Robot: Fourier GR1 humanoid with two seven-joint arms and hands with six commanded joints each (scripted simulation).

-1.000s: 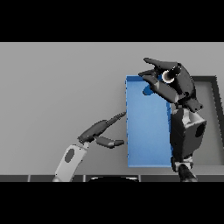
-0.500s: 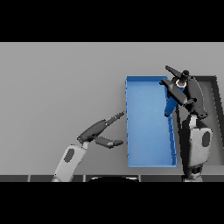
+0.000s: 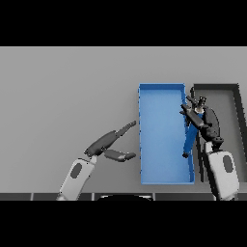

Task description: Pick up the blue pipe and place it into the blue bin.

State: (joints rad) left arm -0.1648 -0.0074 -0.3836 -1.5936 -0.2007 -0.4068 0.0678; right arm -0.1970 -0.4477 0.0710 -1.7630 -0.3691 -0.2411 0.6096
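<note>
The blue bin (image 3: 161,88) stands on the grey table right of the middle. The blue pipe (image 3: 189,140) is held slanted in my right hand above the bin's right wall. My right hand (image 3: 201,117) hovers over the bin's right wall at the pipe's upper end, fingers closed around the pipe, holding it. My left hand (image 3: 107,143) rests open on the table just left of the bin.
A dark tray (image 3: 236,91) sits directly right of the blue bin, partly behind my right arm. Grey table surface stretches to the left and far side.
My right hand moved right and toward me, from above the bin's far end to its right wall. Its fingers stayed around the pipe, which moved with the hand. The left hand barely moved.
</note>
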